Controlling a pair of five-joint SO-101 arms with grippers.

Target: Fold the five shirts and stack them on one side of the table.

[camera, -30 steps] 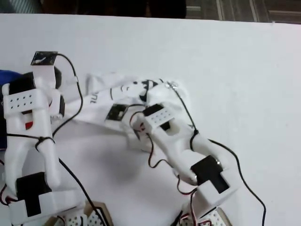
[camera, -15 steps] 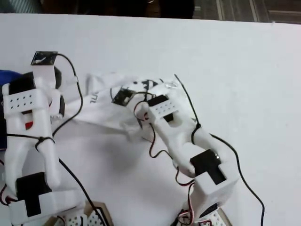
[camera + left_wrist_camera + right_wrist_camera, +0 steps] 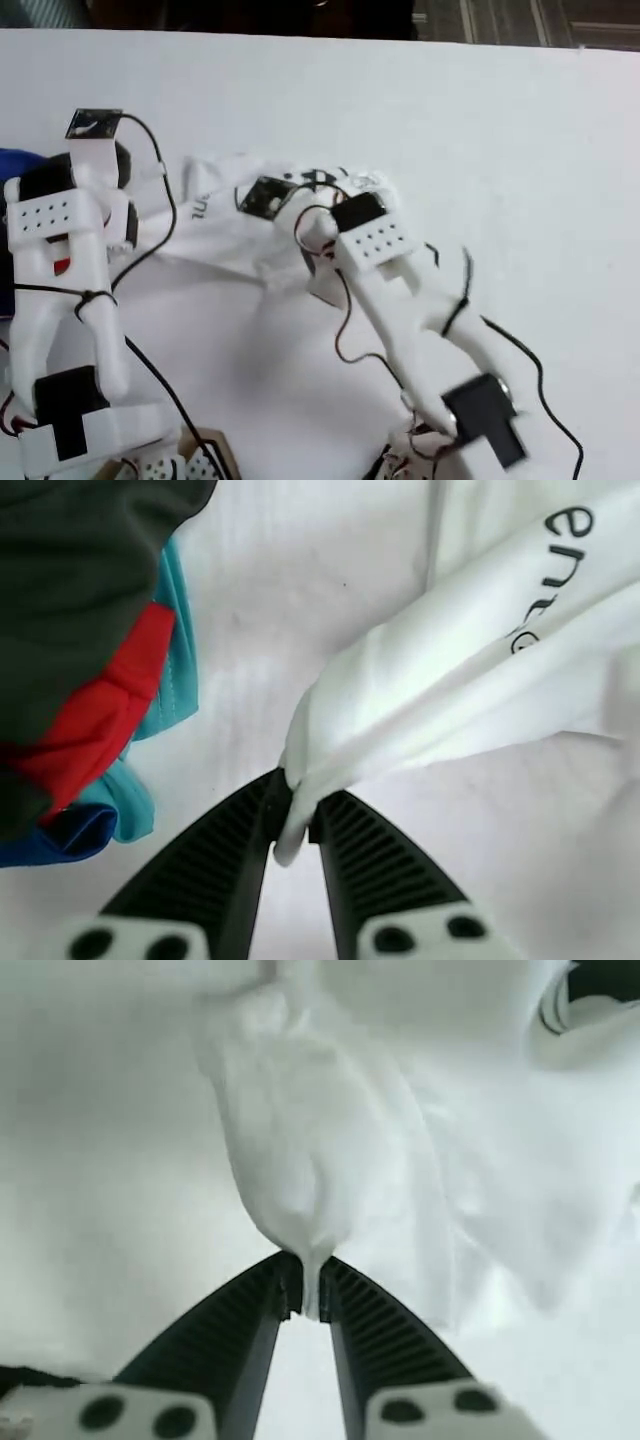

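A white shirt (image 3: 230,215) with black print lies crumpled on the white table (image 3: 500,150), between the two arms. My left gripper (image 3: 298,815) is shut on a fold of the white shirt (image 3: 450,700) at its left end. My right gripper (image 3: 305,1295) is shut on another pinch of the white shirt (image 3: 320,1140), lifted into a ridge. In the high view the left arm (image 3: 60,260) stands at the left and the right arm (image 3: 400,290) stretches from the front edge up to the shirt's right part. The stack of folded shirts (image 3: 90,650), dark, red, teal and blue, lies beside the left gripper.
A blue edge of the stack (image 3: 18,160) peeks out at the table's far left behind the left arm. Black and red cables (image 3: 335,320) trail along the right arm. The table's right half and far side are bare white surface.
The right arm has stretched forward and swung its wrist up and to the right over the shirt, dragging the pinched cloth with it. The left arm has kept still.
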